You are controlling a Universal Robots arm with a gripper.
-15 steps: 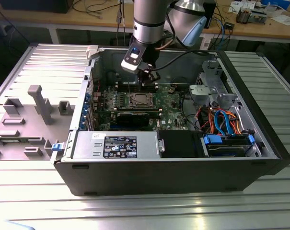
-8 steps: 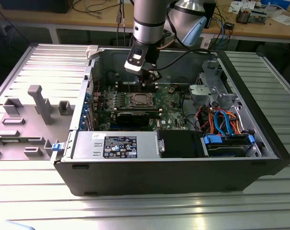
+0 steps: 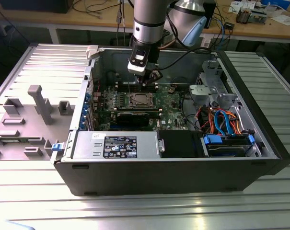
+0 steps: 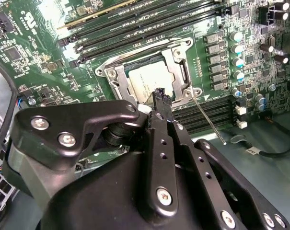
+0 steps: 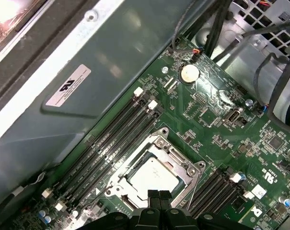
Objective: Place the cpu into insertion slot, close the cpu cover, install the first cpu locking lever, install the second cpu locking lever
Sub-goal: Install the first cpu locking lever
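Observation:
The cpu (image 4: pixel 145 80) lies flat in the insertion slot (image 3: pixel 139 100) on the green board, its silver-grey top showing through the window of the cpu cover (image 4: pixel 179 61). The cover lies down over it, seen too in the first wrist view as the cpu cover (image 5: pixel 175 156) around the cpu (image 5: pixel 151 174). A thin metal locking lever (image 4: pixel 209 122) sticks out from the socket's corner over the memory slots. My gripper (image 5: pixel 159 195) hangs just above the socket's edge, shut with nothing between its fingertips (image 4: pixel 160 95). In the exterior view the gripper (image 3: pixel 146 85) is over the board's rear.
The open computer case (image 3: pixel 183 177) walls the board in. A grey power box (image 3: pixel 117 145) lies along the front, a drive cage with coloured cables (image 3: pixel 221 122) at the exterior view's right. Long black memory slots (image 5: pixel 113 139) flank the socket. Grey fixtures (image 3: pixel 41 103) stand outside the case.

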